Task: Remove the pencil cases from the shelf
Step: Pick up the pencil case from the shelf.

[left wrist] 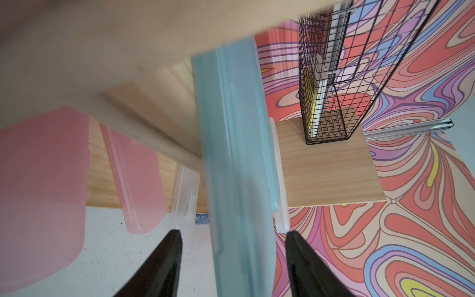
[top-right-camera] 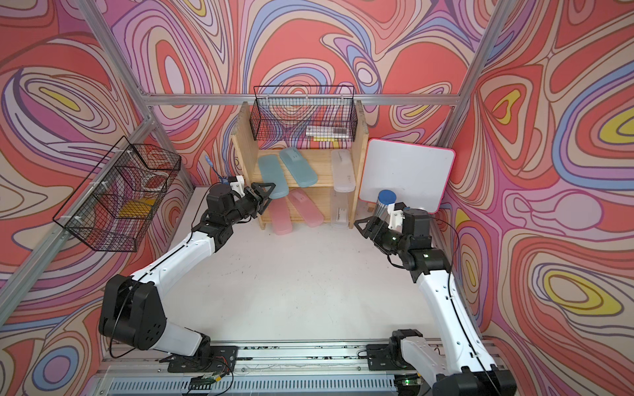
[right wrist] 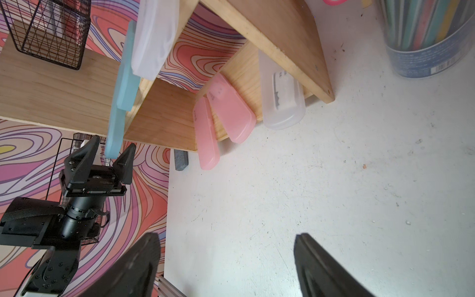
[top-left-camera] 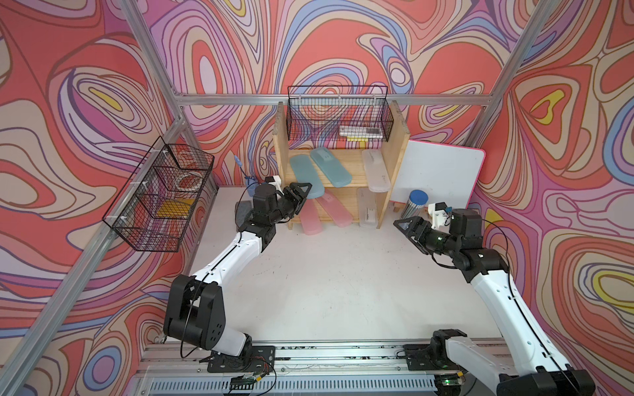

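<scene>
The light-wood shelf (top-left-camera: 394,161) stands at the back of the table. On its upper tier lie two teal pencil cases (top-left-camera: 303,175) (top-left-camera: 331,168) and a frosted clear one (top-left-camera: 375,169). The lower tier has two pink cases (top-left-camera: 310,219) (top-left-camera: 334,207) and another clear case (top-left-camera: 368,209). My left gripper (left wrist: 234,232) is open and straddles the overhanging front end of the left teal case (left wrist: 231,154), with a gap on each side. My right gripper (right wrist: 228,235) is open with nothing in it, hovering over the table to the right of the shelf.
A black wire basket (top-left-camera: 339,113) hangs over the shelf's top, and another (top-left-camera: 161,199) hangs on the left wall. A whiteboard (top-left-camera: 442,171) leans right of the shelf, with a clear pencil cylinder (top-left-camera: 415,204) before it. A grey eraser block (right wrist: 180,159) lies left of the shelf.
</scene>
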Robot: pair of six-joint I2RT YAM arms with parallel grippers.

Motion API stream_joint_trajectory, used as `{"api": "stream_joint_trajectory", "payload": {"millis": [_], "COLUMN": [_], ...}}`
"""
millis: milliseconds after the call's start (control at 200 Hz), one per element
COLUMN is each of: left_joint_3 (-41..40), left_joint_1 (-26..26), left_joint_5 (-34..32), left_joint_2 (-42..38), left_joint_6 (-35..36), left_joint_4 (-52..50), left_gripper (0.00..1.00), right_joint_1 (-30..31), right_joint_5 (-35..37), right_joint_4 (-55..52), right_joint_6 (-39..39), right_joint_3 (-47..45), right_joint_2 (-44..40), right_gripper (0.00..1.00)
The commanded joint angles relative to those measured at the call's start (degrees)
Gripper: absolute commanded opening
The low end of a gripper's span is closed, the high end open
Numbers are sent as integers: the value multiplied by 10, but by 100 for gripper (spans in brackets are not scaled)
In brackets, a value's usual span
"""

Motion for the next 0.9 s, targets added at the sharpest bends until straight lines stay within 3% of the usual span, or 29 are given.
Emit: {"api": "stream_joint_trajectory", "payload": {"millis": [0,436,711,891], "left_joint_3": [18,-2,-14,-50], "left_joint_1": [-2,-4,-4,-5], "left_joint_5": [14,24,40,78], "left_joint_2": [12,10,-9,-68], "left_joint_6": [-7,-15,-14,-3], "left_joint_4": [42,61,63,48], "left_gripper": [51,22,11,4], "right_joint_1": [4,4,5,12], "right_joint_5": [8,4,-10,-41], "right_joint_4": [1,12,17,21], "right_joint_6": [-6,-4,-1,9], "right_joint_3": [-6,-7,8,28], "right_joint_2": [-9,-10,-14,-6], "right_gripper": [82,79,79,81]}}
